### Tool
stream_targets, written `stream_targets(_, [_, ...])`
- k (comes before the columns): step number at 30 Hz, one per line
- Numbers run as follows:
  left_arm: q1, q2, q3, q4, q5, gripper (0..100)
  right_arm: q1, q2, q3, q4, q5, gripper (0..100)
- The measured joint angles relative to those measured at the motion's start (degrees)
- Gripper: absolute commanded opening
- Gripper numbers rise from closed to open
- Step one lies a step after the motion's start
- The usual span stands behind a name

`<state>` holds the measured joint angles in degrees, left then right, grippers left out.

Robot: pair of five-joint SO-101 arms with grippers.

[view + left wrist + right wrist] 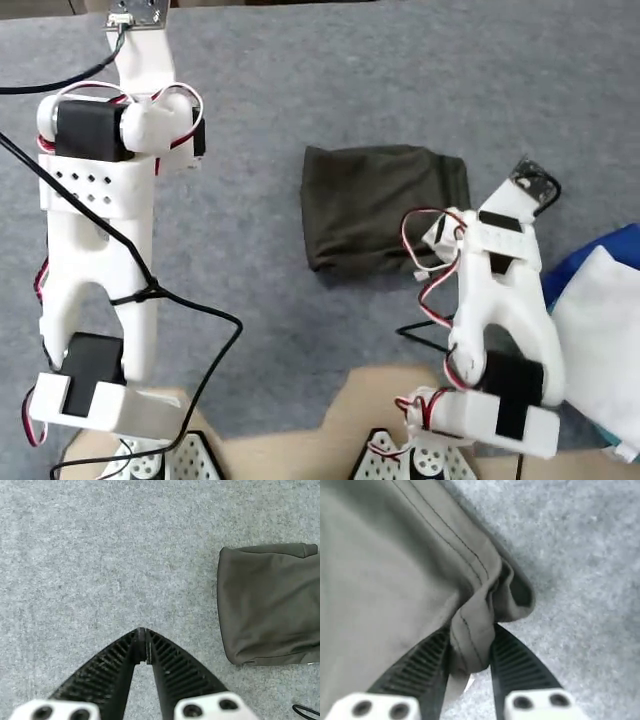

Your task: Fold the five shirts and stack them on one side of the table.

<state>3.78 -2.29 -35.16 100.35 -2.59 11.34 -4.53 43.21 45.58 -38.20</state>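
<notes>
Ribbed black fingers [427, 655] of my right claw [472, 642] are clenched on a bunched hem of the dark olive shirt [395, 555]. The stitched fold is squeezed between both pads, and the grey felt table [580, 555] lies just beside it.

Seen from the high view, that shirt sits folded into a rough rectangle near the middle of the table, its sleeves tucked out of sight. My right arm [500, 300] leans over its near right corner, red and white wires looping off the wrist.

My left claw [142, 647] is pressed closed on nothing, tips touching, and hangs over bare felt. The shirt's folded side edge is near it but apart. My left arm [100, 220] stands well apart from the shirt, along the table's left side, with a black cable [200, 310] trailing across the felt beside it.

At the table's right edge, just beside my right arm's base, a white cloth [600, 330] lies on top of a blue cloth [600, 255]. I cannot tell whether either is folded. A tan board [300, 410] runs along the near edge between the two arm bases.
</notes>
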Motion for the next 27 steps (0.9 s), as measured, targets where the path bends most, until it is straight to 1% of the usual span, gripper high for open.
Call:
stream_targets(5, [0.0, 0.0, 0.0, 0.0, 0.0, 2, 0.18, 4.75, -0.09, -1.76, 0.0, 7.1])
stream_targets(7, [0.0, 0.0, 0.0, 0.0, 0.0, 2, 0.18, 5.36, -0.44, -1.85, 0.0, 0.7])
stream_targets(14, [0.0, 0.0, 0.0, 0.0, 0.0, 2, 1.58, 4.4, -0.62, -0.53, 0.7, 0.4])
stream_targets(19, [0.0, 0.0, 0.0, 0.0, 0.0, 2, 4.57, -2.2, -0.53, 2.55, 3.08, 0.4])
stream_targets(23, [0.0, 0.0, 0.0, 0.0, 0.0, 2, 4.84, -9.23, -2.2, 7.47, 3.6, 0.4])
stream_targets(27, [0.0, 0.0, 0.0, 0.0, 0.0, 2, 5.19, -15.3, -5.8, 9.32, 4.13, 0.4])
